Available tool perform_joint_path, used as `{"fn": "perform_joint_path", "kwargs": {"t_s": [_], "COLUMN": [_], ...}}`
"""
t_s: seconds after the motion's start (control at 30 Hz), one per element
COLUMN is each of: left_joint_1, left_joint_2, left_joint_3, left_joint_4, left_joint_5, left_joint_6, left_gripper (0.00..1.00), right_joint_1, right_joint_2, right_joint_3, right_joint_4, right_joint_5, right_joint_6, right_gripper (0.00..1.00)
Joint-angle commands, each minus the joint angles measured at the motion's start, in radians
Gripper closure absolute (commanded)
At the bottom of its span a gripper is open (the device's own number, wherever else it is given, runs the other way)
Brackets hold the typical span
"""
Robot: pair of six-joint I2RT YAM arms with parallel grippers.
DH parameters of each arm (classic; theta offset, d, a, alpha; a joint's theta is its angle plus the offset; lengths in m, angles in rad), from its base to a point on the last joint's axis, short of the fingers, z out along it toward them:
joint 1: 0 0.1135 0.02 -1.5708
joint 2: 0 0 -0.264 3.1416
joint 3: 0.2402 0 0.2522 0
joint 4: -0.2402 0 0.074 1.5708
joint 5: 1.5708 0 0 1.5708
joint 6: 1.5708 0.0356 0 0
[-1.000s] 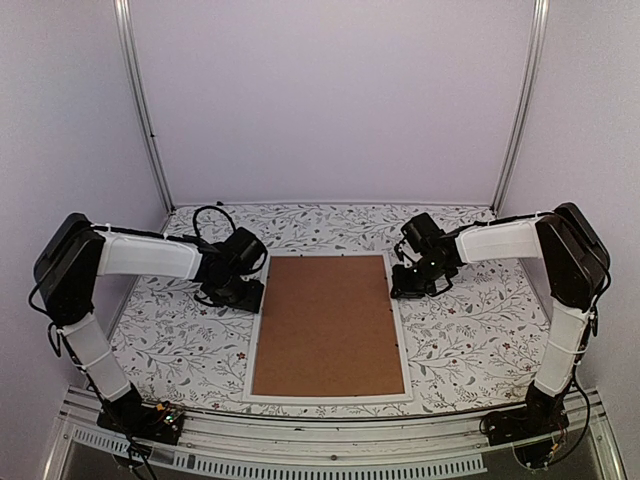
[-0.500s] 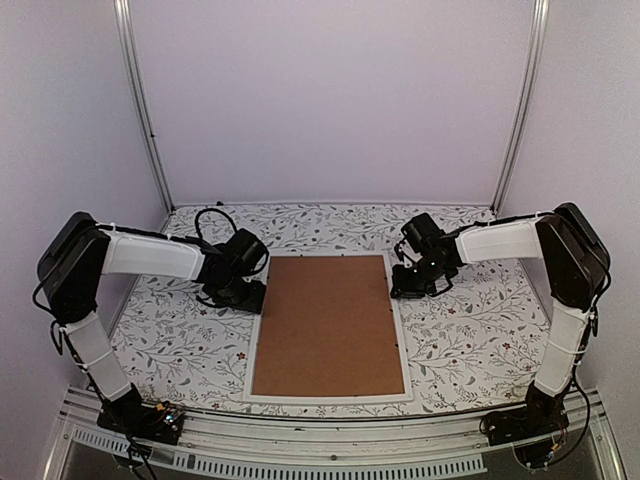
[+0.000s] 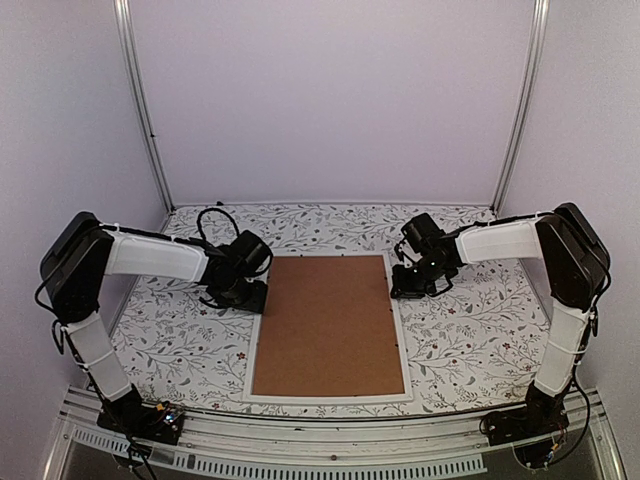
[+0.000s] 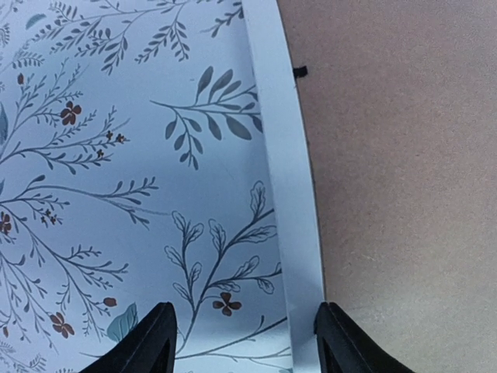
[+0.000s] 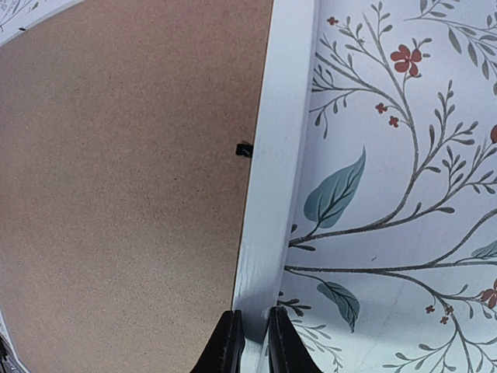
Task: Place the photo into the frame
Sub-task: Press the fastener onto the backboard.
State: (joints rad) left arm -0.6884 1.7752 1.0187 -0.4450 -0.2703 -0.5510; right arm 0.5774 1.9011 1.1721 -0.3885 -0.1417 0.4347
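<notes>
The frame (image 3: 327, 397) lies flat in the middle of the table, its thin white border around a brown hardboard backing panel (image 3: 328, 322). The photo is hidden. My left gripper (image 3: 255, 295) is at the frame's upper left edge. In the left wrist view it (image 4: 245, 311) is open and low over the table, one finger over the cloth and the other at the inner side of the white rail (image 4: 287, 171). My right gripper (image 3: 400, 290) is at the upper right edge. In the right wrist view it (image 5: 254, 315) is shut on the frame's right rail (image 5: 276, 155).
A floral cloth (image 3: 470, 320) covers the table. Small black tabs (image 4: 300, 71) (image 5: 244, 149) sit at the backing panel's edges. White walls and two metal posts (image 3: 145, 110) close in the back and sides. The arm bases stand at the near rail (image 3: 320, 440).
My left arm has shifted a little to the right, bringing its gripper closer to the frame's left edge. The right arm and the frame have not moved.
</notes>
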Motion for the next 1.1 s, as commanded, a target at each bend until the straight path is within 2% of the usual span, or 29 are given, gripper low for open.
{"fn": "perform_joint_path", "kwargs": {"t_s": [0.0,0.4,0.77,1.07], "left_joint_1": [-0.061,-0.156,-0.156,-0.151], "left_joint_2": [0.073,0.143,-0.081,-0.229], "left_joint_3": [0.004,0.003,0.005,-0.115], "left_joint_4": [0.005,-0.003,-0.065,-0.130], "left_joint_5": [0.043,0.029,-0.029,-0.008], "left_joint_6": [-0.014,-0.069,-0.067,-0.105], "left_gripper": [0.35,0.35,0.34,0.33], "right_joint_1": [0.016,0.016,0.016,0.016], "right_joint_2": [0.053,0.053,0.058,0.054], "right_joint_3": [-0.034,-0.039,-0.033,-0.033], "right_joint_4": [-0.011,-0.006,0.000,-0.004], "right_joint_5": [-0.019,-0.021,-0.029,-0.025], "right_joint_6": [0.012,0.014,0.014,0.009], "right_gripper": [0.86,0.86,0.86,0.86]}}
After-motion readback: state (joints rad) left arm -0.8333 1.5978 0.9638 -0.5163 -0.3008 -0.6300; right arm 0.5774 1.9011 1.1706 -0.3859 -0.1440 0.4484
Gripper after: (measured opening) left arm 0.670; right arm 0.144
